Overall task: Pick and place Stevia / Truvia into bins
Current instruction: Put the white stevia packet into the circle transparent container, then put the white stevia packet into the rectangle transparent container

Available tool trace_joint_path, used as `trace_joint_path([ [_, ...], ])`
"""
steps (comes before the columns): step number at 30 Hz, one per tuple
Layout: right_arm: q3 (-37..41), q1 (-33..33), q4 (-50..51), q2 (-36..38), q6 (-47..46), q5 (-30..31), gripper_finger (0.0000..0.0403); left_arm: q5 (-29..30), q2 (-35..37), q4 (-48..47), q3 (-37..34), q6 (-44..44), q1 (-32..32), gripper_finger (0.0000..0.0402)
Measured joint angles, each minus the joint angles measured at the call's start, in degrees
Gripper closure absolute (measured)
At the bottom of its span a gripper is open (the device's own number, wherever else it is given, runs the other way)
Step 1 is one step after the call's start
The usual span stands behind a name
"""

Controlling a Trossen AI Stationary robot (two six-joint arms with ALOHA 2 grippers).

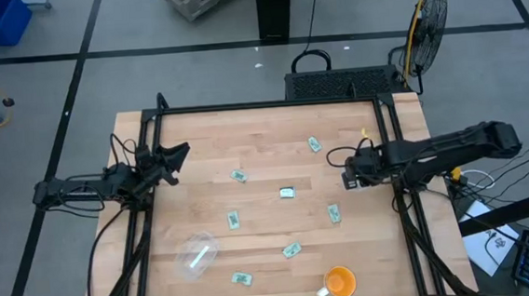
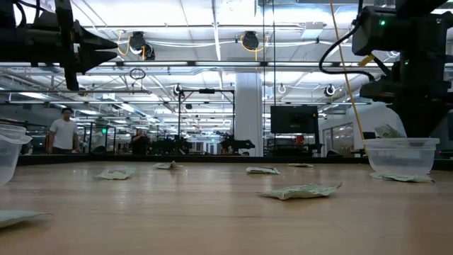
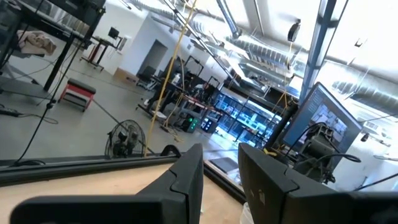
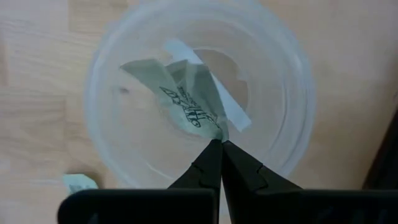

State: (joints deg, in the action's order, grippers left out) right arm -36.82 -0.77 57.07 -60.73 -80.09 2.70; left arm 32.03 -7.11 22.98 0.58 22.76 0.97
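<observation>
My right gripper (image 4: 219, 147) is shut on a pale green sachet (image 4: 186, 102) over a see-through cup (image 4: 287, 93) near the table's right edge; the cup also shows in the low view (image 2: 400, 154). A white strip (image 4: 233, 112) lies inside this cup. The second see-through cup (image 1: 197, 255) stands upright at the near left. Several sachets lie flat on the table, among them one (image 1: 287, 192) at the middle and one (image 1: 238, 176) left of it. My left gripper (image 1: 174, 159) is open and empty, held high at the table's left edge. My right gripper pinches one corner of the sachet (image 4: 217, 129) between its two fingertips, from above, pointing down. The crumpled sachet hangs below the fingers inside the cup's mouth. In the low view its top (image 2: 388, 132) stands above the rim.
An orange cup (image 1: 339, 281) stands at the near right. A sachet (image 4: 79, 182) lies on the table just outside the right cup. A black frame (image 1: 271, 104) runs round the table. People stand in the room far behind the table.
</observation>
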Motion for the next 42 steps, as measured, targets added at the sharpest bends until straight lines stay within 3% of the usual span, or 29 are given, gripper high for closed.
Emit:
trace_joint_path([
  [18, -0.1, -5.6, -2.4, -2.5, 12.6, 0.3, 0.0342, 0.0, 0.0, -0.2, 0.0, 0.0, 0.0, 0.0295],
  [29, -0.1, -5.6, -10.4, 6.6, 17.0, 2.1, 0.0351, 0.0, 0.0, -0.5, 0.0, 0.0, 0.0, 0.0295],
  [38, -0.2, -5.5, -32.1, 15.3, 32.8, 12.4, 0.0353, -1.6, 0.0, -7.8, 0.0, 0.2, 0.0, 0.0295],
  [42, -0.2, -5.5, -43.2, 14.9, 41.5, 12.3, 0.0353, -2.0, -0.8, -12.3, 0.0, 4.2, 0.0, 0.0295],
])
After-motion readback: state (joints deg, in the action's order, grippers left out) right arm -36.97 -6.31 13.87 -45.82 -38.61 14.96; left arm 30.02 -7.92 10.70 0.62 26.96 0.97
